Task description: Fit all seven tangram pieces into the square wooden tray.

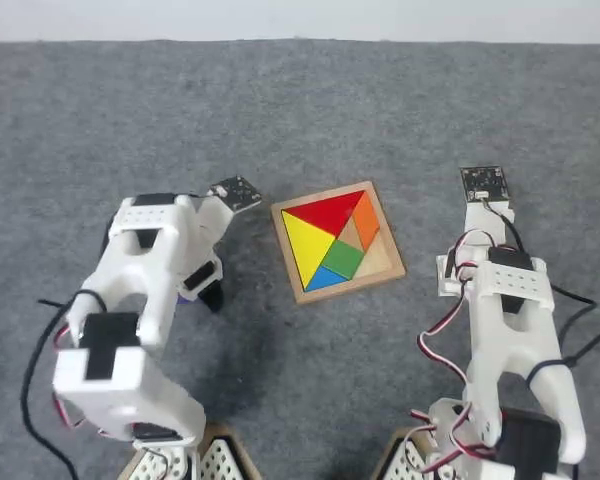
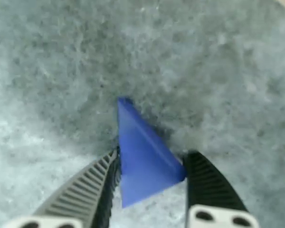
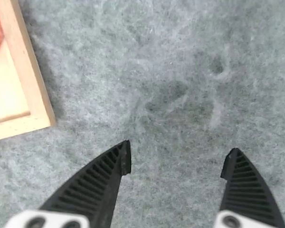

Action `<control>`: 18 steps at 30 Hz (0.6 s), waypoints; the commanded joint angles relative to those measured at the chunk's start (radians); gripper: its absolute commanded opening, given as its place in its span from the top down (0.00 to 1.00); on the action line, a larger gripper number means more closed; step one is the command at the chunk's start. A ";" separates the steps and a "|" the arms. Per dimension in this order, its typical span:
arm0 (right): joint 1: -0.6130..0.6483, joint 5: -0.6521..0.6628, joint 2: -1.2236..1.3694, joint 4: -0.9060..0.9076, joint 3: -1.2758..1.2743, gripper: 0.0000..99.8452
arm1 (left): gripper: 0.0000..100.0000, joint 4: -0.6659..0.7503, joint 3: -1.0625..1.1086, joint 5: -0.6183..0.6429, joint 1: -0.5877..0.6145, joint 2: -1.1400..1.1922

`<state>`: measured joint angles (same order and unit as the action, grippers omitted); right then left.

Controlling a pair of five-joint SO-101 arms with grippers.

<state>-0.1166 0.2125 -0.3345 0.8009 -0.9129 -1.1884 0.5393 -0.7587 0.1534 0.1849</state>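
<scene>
The square wooden tray [image 1: 385, 214] lies tilted at the table's middle. In it are a red triangle [image 1: 328, 213], a yellow triangle [image 1: 305, 245], an orange piece [image 1: 367, 222], a green piece [image 1: 342, 260] and a small blue triangle [image 1: 320, 279]. Bare wood [image 1: 377, 262] shows at the tray's near right. My left gripper [image 2: 152, 166] is part open around a blue triangle [image 2: 142, 152], which lies on the carpet left of the tray. Its blue edge [image 1: 185, 297] peeks out under the left arm. My right gripper [image 3: 179, 156] stands open over bare carpet beside the tray's corner [image 3: 23, 95].
Grey carpet [image 1: 310, 110] covers the table, with free room behind and in front of the tray. The left arm [image 1: 150, 270] and right arm [image 1: 505, 300] flank the tray. Cables [image 1: 40, 380] hang beside both arm bases.
</scene>
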 commanded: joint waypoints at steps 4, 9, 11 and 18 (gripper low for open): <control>-0.010 0.000 -0.039 0.001 0.048 0.69 | 0.82 -0.058 -0.073 -0.025 0.003 0.092; -0.008 0.000 -0.039 0.001 0.048 0.69 | 0.84 -0.057 -0.088 -0.028 0.015 0.091; -0.008 0.000 -0.039 0.001 0.048 0.69 | 0.89 -0.060 -0.124 -0.028 0.038 0.091; -0.007 -0.002 -0.039 0.001 0.048 0.69 | 0.99 -0.207 -0.331 -0.051 0.091 0.091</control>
<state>-0.1166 0.2125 -0.3345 0.8009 -0.9129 -1.3234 0.3414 -0.7772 0.2163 0.2816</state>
